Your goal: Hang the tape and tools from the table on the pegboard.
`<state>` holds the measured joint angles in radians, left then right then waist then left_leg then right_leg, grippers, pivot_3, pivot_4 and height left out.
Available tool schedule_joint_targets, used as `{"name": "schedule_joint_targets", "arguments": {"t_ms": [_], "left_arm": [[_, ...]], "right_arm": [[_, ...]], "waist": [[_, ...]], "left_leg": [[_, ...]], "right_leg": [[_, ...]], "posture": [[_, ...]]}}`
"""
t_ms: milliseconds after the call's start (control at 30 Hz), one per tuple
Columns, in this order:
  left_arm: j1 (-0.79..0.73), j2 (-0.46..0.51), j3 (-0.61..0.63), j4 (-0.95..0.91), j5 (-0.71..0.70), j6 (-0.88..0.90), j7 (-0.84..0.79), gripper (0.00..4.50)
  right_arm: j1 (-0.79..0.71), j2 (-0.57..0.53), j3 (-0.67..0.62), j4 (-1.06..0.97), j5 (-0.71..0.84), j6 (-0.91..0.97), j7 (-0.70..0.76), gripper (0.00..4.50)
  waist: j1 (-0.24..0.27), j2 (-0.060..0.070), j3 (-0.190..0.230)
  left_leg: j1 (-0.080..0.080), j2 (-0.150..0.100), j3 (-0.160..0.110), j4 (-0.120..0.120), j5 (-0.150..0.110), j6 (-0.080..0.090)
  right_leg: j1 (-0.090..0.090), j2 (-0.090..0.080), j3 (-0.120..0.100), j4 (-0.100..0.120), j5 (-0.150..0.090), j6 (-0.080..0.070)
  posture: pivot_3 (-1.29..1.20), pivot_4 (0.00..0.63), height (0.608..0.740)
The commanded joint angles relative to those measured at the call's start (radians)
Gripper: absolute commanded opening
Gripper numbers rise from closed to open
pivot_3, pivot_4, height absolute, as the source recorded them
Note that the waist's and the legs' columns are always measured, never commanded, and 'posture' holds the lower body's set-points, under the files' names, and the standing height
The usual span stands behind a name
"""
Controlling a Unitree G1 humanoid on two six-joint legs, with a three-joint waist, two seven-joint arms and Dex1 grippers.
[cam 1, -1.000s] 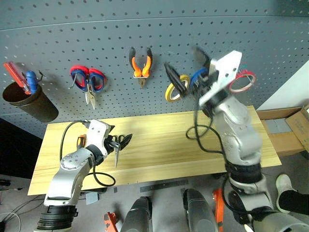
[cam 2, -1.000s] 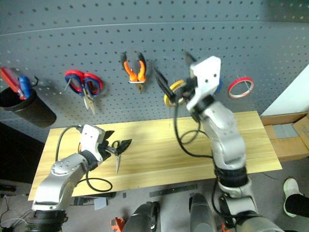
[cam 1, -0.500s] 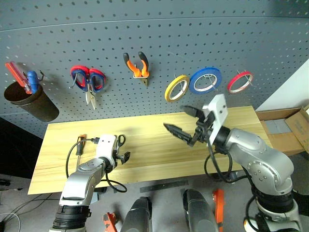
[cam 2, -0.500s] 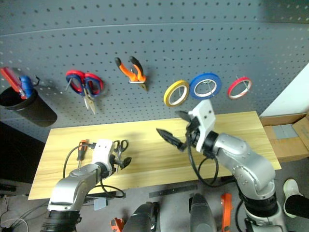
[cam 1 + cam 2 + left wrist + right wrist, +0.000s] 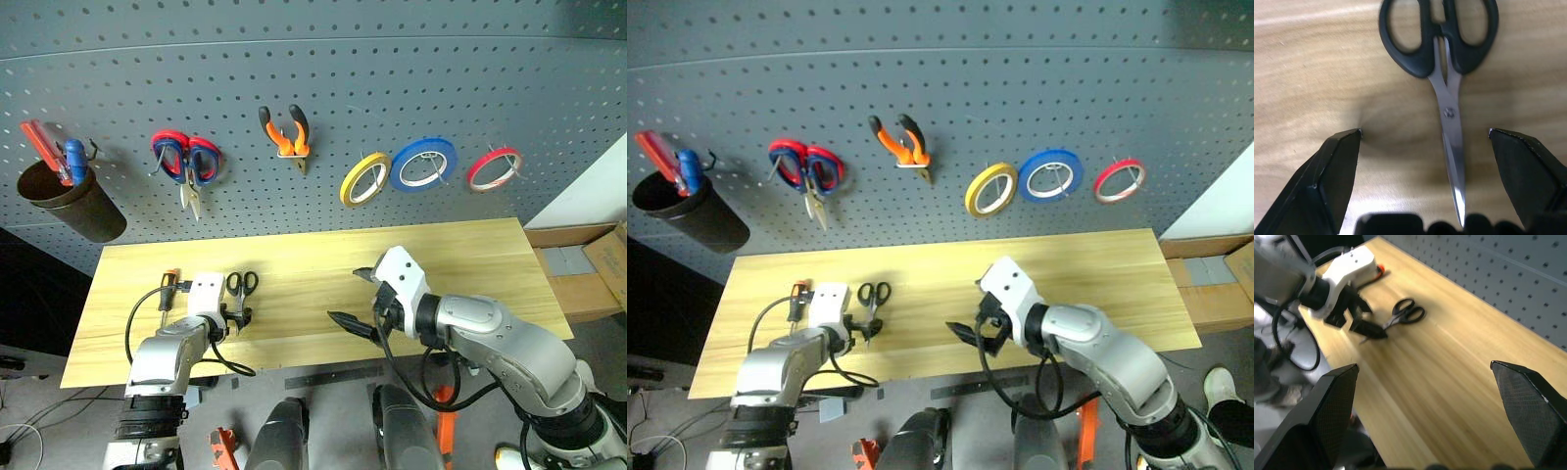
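Lying flat near the front left part of the table (image 5: 470,245), the small black-handled scissors (image 5: 239,292) have their closed blades pointing toward the front edge and their finger loops toward the wall. The left gripper (image 5: 1437,147) sits low over them with its two fingers spread wide on either side of the blades, holding nothing. Just left of that arm, the screwdriver (image 5: 167,288) with its orange-and-black handle lies on the wood. Further right, the right gripper (image 5: 358,299) hovers over the middle of the table, also wide open and empty, pointing left across the board.

Behind the table, the pegboard (image 5: 323,88) carries, from left to right, a dark cup (image 5: 71,201) with red and blue handles sticking out, red-and-blue scissors (image 5: 186,166), the orange pliers (image 5: 287,137), a yellow roll (image 5: 362,179), a blue roll (image 5: 423,164) and the red tape (image 5: 494,168). No writing or label can be read anywhere.
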<state>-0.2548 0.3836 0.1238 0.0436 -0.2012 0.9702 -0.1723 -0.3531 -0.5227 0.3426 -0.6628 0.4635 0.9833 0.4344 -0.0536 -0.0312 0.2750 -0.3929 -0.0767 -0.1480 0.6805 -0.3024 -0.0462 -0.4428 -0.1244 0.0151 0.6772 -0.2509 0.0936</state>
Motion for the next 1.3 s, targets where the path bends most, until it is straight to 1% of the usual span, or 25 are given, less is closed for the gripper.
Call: {"name": "schedule_joint_targets", "arguments": {"t_ms": [33, 267, 367, 533, 667, 733, 900, 1000, 1100, 1233, 1300], "left_arm": [[-0.025, -0.002, 0.001, 0.036, 0.013, -0.001, 0.000, 4.50], [-0.070, 0.000, -0.008, 0.100, 0.022, -0.014, -0.007, 4.50], [-0.073, -0.004, -0.006, 0.108, 0.021, -0.022, -0.011, 3.95], [-0.058, -0.004, -0.003, 0.101, 0.021, -0.052, -0.026, 2.21], [-0.039, 0.009, 0.000, 0.103, 0.010, -0.088, -0.064, 0.71], [-0.028, 0.013, 0.010, 0.102, -0.004, -0.105, -0.093, 0.16], [0.003, 0.017, 0.030, 0.081, -0.007, -0.160, -0.109, 0.16], [0.046, 0.020, 0.061, 0.001, -0.021, -0.263, -0.131, 0.16], [0.138, 0.012, 0.108, -0.126, -0.073, -0.346, -0.179, 0.16], [0.255, -0.012, 0.191, -0.285, -0.158, -0.401, -0.212, 0.16], [0.285, -0.012, 0.198, -0.333, -0.157, -0.445, -0.216, 0.16]], "right_arm": [[-0.010, -0.012, 0.028, -0.033, -0.004, 0.025, 0.018, 4.48], [-0.022, 0.001, 0.036, -0.025, -0.016, 0.042, 0.021, 4.48], [-0.026, 0.004, 0.035, -0.023, -0.020, 0.046, 0.020, 4.50], [-0.030, 0.005, 0.020, -0.021, -0.020, 0.054, 0.016, 4.50], [-0.029, 0.010, 0.009, -0.020, -0.021, 0.058, 0.006, 4.50], [-0.029, 0.010, 0.008, -0.020, -0.026, 0.056, 0.000, 4.50], [-0.029, 0.013, -0.005, -0.013, -0.037, 0.046, -0.012, 4.50], [-0.036, 0.007, -0.015, -0.010, -0.058, 0.009, -0.003, 4.50], [-0.038, 0.000, -0.026, -0.010, -0.100, -0.071, 0.006, 4.50], [-0.049, -0.022, -0.055, 0.006, -0.123, -0.158, 0.047, 4.50], [-0.058, -0.029, -0.065, 0.016, -0.129, -0.184, 0.066, 4.50]], "waist": [[0.000, 0.000, 0.000], [0.000, 0.000, 0.000], [0.000, 0.000, 0.000], [0.000, 0.000, 0.000], [0.000, 0.000, 0.000], [0.000, 0.000, 0.000], [-0.001, 0.000, 0.000], [-0.004, -0.001, 0.000], [-0.003, -0.001, 0.001], [-0.001, -0.001, 0.001], [0.000, -0.001, 0.001]], "left_leg": [[0.000, 0.000, 0.000, 0.000, 0.000, 0.000], [0.001, 0.000, -0.001, 0.000, 0.000, 0.000], [0.001, 0.000, -0.001, 0.000, 0.000, 0.000], [0.001, 0.000, -0.002, 0.000, 0.000, 0.000], [0.001, 0.000, -0.002, 0.000, 0.000, 0.000], [0.001, 0.000, -0.002, 0.000, 0.000, 0.000], [0.001, 0.000, -0.002, -0.001, 0.000, 0.000], [0.001, 0.001, -0.002, -0.001, 0.000, 0.000], [0.000, 0.002, -0.003, -0.002, 0.000, -0.001], [-0.001, 0.002, -0.004, -0.003, -0.001, -0.001], [-0.001, 0.002, -0.004, -0.003, -0.001, -0.001]], "right_leg": [[0.000, 0.000, 0.000, 0.000, 0.000, 0.000], [0.000, 0.000, 0.000, 0.000, 0.000, 0.000], [0.001, 0.000, 0.000, 0.000, 0.000, 0.000], [0.001, 0.000, 0.000, -0.001, 0.000, 0.000], [0.001, 0.000, 0.000, -0.001, 0.000, 0.000], [0.001, 0.000, 0.000, -0.001, 0.000, 0.000], [0.001, 0.000, 0.000, -0.002, 0.000, 0.000], [0.001, 0.000, 0.000, -0.003, 0.000, 0.000], [0.000, 0.000, 0.000, -0.005, 0.000, 0.000], [0.001, -0.001, -0.001, -0.009, 0.000, 0.000], [0.002, 0.000, -0.001, -0.013, 0.002, 0.002]], "posture": [[-0.06, 0.301, 0.740], [-0.07, 0.303, 0.740], [-0.07, 0.303, 0.740], [-0.08, 0.301, 0.740], [-0.08, 0.300, 0.740], [-0.08, 0.300, 0.740], [-0.08, 0.300, 0.740], [-0.08, 0.299, 0.740], [-0.08, 0.299, 0.740], [-0.07, 0.294, 0.740], [-0.06, 0.291, 0.740]]}}
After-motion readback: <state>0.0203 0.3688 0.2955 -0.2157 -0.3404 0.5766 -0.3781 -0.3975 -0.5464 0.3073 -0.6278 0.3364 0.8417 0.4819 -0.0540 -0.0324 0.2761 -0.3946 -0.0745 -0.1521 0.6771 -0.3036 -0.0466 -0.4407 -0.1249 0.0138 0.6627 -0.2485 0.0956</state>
